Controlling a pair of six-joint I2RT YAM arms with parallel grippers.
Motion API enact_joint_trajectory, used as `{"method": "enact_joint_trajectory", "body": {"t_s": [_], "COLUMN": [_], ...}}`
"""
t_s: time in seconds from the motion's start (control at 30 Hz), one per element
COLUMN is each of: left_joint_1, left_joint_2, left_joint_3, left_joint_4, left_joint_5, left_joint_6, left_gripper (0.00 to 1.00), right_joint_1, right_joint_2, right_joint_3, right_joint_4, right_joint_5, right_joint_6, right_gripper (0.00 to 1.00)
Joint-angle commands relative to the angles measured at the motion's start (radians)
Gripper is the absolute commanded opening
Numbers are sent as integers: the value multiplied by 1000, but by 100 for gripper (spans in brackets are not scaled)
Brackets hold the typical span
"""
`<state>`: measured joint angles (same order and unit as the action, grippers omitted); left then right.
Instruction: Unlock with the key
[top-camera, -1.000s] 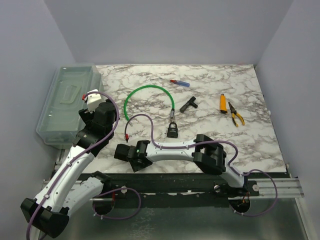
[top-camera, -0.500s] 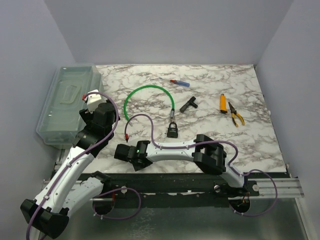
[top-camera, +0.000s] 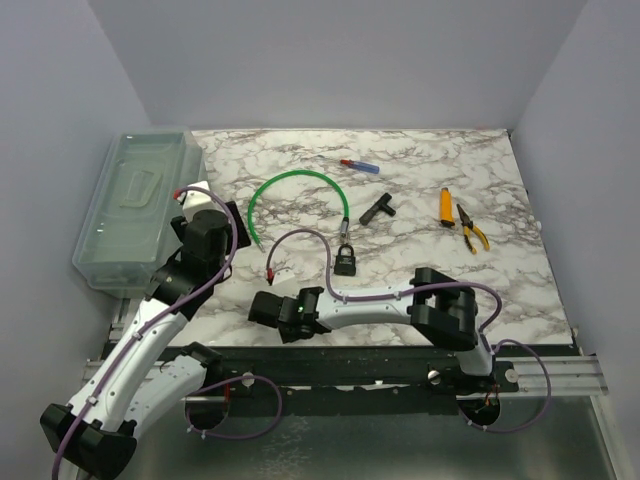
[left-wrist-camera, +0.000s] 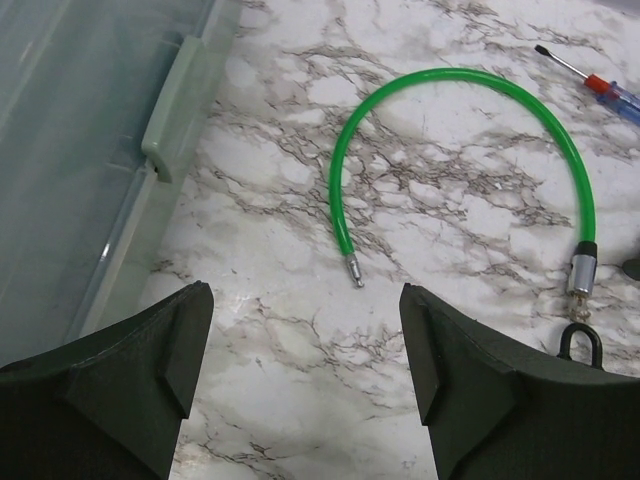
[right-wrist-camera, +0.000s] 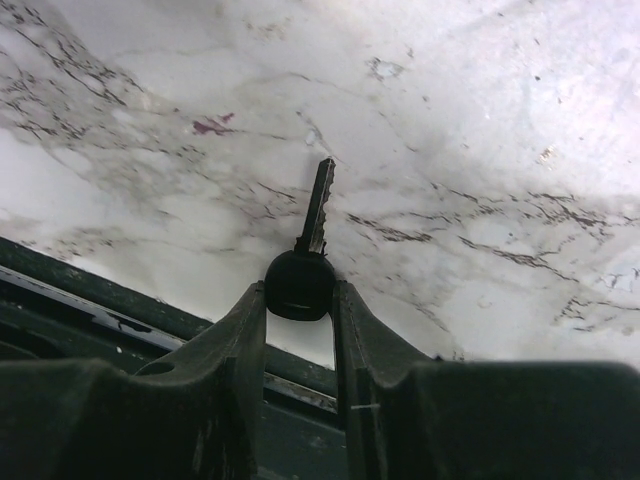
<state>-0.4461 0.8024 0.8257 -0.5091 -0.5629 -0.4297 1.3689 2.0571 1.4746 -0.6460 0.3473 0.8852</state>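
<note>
My right tool (right-wrist-camera: 299, 300) clamps the key (right-wrist-camera: 318, 212), left tool (left-wrist-camera: 303, 315) stands apart; next I aim its blade at the padlock (top-camera: 346, 261).

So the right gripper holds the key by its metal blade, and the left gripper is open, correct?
No: the right gripper holds the key by its black head, as the right wrist view shows. The left gripper is open.

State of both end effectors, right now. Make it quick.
Left end effector: open, holding nothing.
Right end effector: closed on the key, pinching its black head.
</note>
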Motion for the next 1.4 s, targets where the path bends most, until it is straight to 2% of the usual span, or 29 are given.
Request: {"method": "enact_joint_trajectory", "body": {"t_s": [0.0,0.4,0.57,0.87,1.0,1.2,1.37], "left_joint_1": [4,4,5,4,6,5,3], "left_joint_2": [-15,37,83,205,232,291,323], "left_joint_3": [-17,-29,-21,-6,-9,-11,-14], "left_joint_4": [50,92,97,117,139,199,205], "left_joint_5": [114,304,383,642,758,1066,1128], "left_joint_6": [23,30,22,11,-2,-40,-41], "left_gripper": [81,79,79,76,75,75,71], "right_joint_1": [-2,-2,-1,-2,-1,-2,-2], "right_joint_2": [-37,-207,-260,-442,-545,-690,-765], "right_joint_3": [-108,-292,-336,-508,-623,-756,-792], "right_joint_4": [38,173,164,270,408,615,734], "right_joint_5": [37,71,101,157,155,180,226], "right_joint_6": [6,20,33,58,-1,-154,-259], "right_gripper": [23,22,22,22,22,22,22]}}
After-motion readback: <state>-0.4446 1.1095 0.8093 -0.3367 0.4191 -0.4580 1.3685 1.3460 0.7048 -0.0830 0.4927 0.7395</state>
